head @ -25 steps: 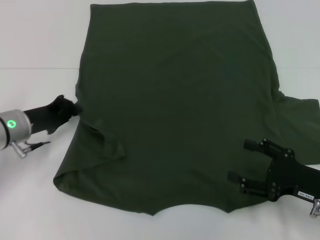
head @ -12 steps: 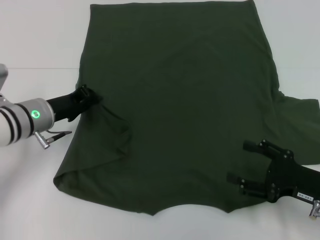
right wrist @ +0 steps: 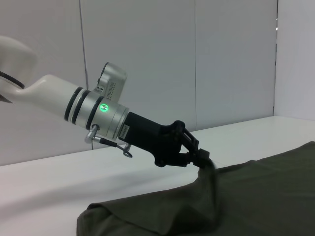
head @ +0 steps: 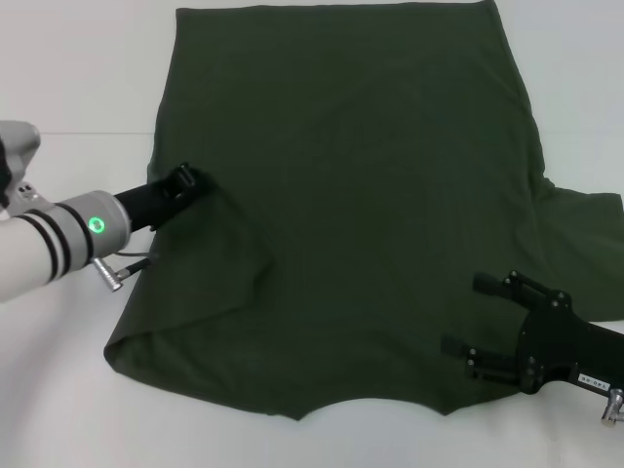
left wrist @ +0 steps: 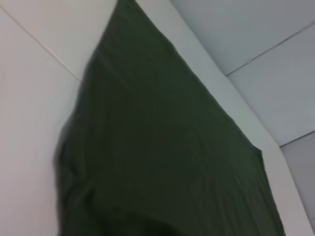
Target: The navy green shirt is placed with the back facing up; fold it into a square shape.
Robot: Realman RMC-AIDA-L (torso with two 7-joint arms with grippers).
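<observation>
The navy green shirt [head: 361, 146] lies spread on the white table [head: 68, 68], plain side up, and fills most of the head view. At the shirt's left side, my left gripper [head: 190, 180] is shut on the left sleeve's end and holds it a little above the table. A flap of cloth [head: 219, 258] hangs folded inward below it. In the right wrist view the left gripper [right wrist: 204, 158] pinches a raised peak of the shirt [right wrist: 266, 196]. My right gripper [head: 466, 314] hovers open over the shirt's lower right part. The left wrist view shows the shirt [left wrist: 162, 162], the white table and the wall panels.
The shirt's right sleeve [head: 585, 234] sticks out flat to the right. Bare white table surrounds the cloth on the left and along the near edge [head: 370, 439]. Pale wall panels [right wrist: 147, 59] stand behind the table.
My left gripper has moved to the right and slightly up, dragging the shirt's left sleeve inward over the body. The folded flap has grown. The right arm has stayed still.
</observation>
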